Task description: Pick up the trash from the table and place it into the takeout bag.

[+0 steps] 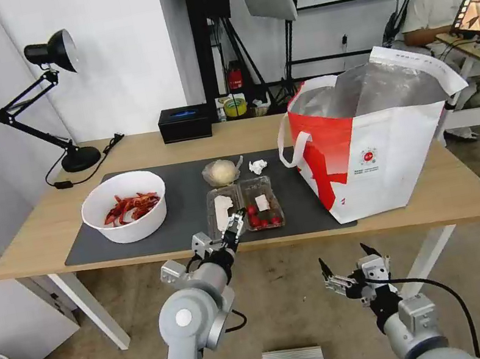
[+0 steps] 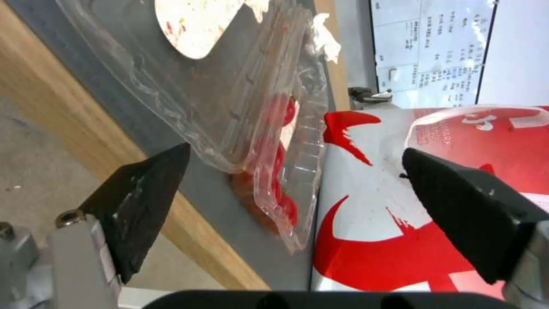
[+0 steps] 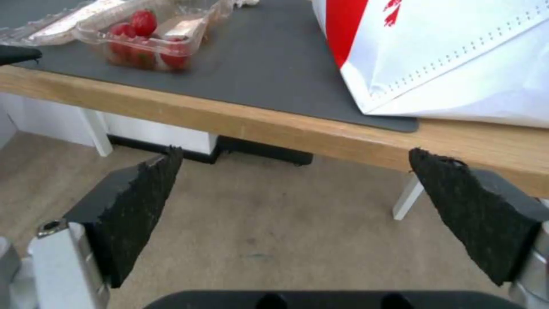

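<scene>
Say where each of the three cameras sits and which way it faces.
Head view: high on the robot, facing forward and down at the table; both arms show, left gripper at the clamshell box, right gripper low over the floor.
Left wrist view: between open fingers, facing the clamshell box.
Right wrist view: below table height, facing the table's edge past open fingers.
Shared by all: the clamshell box and takeout bag.

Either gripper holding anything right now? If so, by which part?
Nothing held. Left gripper is open at the near edge of the clamshell box, not closed on it. Right gripper is open, below the table edge.
</scene>
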Tool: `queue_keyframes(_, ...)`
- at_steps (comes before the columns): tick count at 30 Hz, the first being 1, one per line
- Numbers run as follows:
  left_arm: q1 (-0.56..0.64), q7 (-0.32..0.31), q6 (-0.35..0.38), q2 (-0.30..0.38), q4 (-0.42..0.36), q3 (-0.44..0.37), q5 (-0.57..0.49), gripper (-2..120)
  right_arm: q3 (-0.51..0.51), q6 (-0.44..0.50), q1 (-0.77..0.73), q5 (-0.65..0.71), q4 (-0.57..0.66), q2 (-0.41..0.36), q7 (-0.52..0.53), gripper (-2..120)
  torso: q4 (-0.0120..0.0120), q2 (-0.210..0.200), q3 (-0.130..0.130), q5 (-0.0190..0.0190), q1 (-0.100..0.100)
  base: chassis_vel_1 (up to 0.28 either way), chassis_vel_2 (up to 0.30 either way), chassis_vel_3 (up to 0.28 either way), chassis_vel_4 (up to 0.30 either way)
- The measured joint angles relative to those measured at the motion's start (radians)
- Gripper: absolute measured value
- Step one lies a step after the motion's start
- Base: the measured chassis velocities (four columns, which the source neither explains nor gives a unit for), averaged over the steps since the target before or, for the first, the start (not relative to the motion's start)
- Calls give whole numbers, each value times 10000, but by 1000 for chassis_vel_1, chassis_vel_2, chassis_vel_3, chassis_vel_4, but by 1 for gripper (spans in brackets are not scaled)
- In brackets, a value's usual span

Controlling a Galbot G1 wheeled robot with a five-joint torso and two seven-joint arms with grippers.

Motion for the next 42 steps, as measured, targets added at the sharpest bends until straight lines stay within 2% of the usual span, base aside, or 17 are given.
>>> queue_keyframes(9,-112,-39,-59,0,174,-3,13,100,-5,14,27,0,-103,7,10,100,0,0,0,0,0,0,0,0,0)
queue_keyframes(20,-268,-35,-478,0,248,-102,-33,100,-121,37,49,-70,-235,88,17,100,0,0,0,0,1,0,0,0,0)
queue_keyframes(42,-395,133,-583,3,-52,-233,-145,100,-332,49,65,-196,-337,204,21,100,1,2,0,-1,2,0,0,0,0)
